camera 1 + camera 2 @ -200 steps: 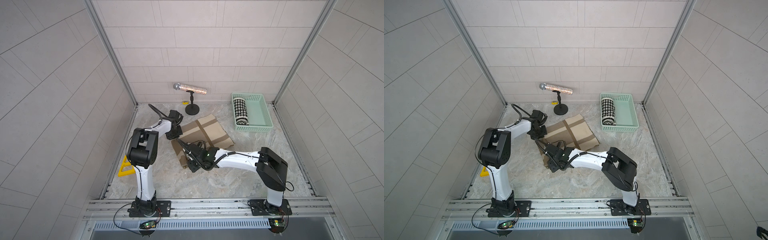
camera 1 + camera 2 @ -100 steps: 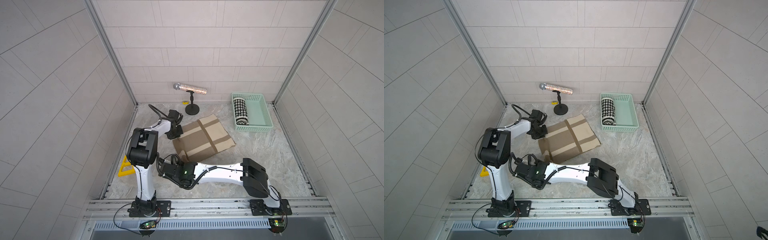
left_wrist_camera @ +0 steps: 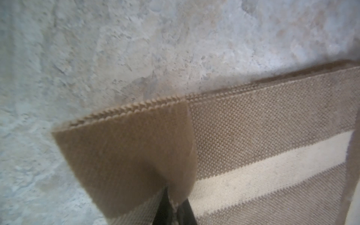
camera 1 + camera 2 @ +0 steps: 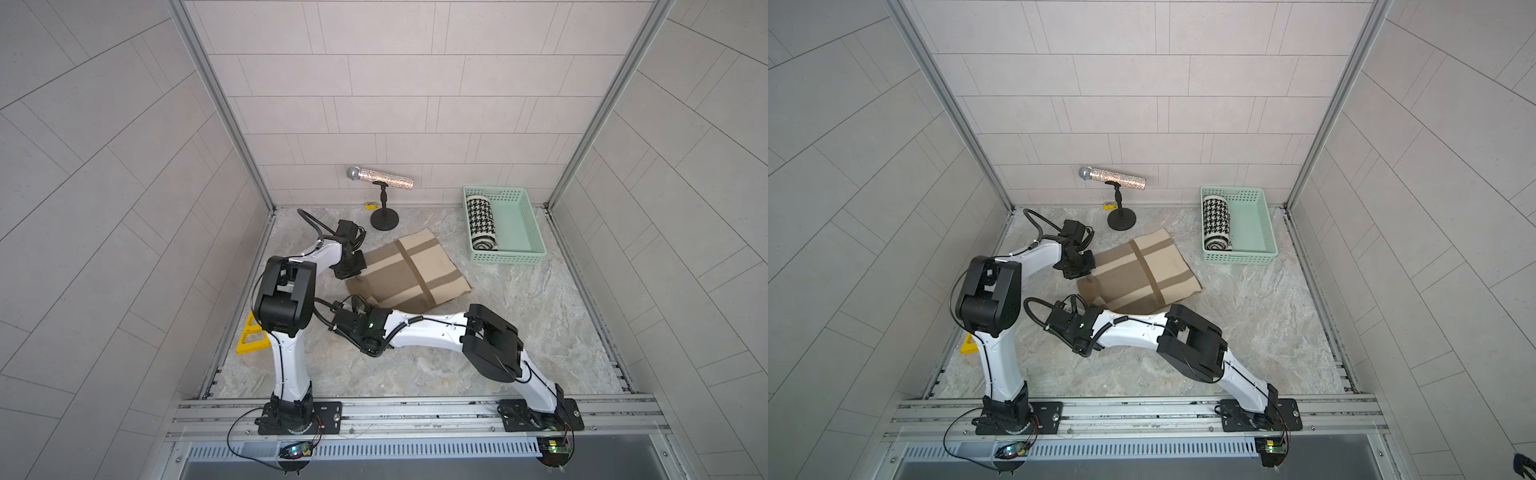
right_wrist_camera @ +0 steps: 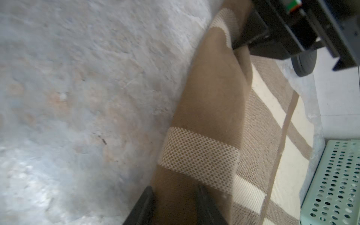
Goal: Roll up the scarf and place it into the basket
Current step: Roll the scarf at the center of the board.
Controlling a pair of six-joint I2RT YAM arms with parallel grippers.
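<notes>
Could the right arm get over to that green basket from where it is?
Probably yes. Nothing stands between the right gripper and the basket, only the scarf, lying low. But its fingers straddle the scarf's folded edge, which could drag along.

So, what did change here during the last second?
The right tool swung off the scarf toward the near left, then came back; it now straddles the scarf's folded edge. The left tool stayed shut on the far corner; the basket did not move.
</notes>
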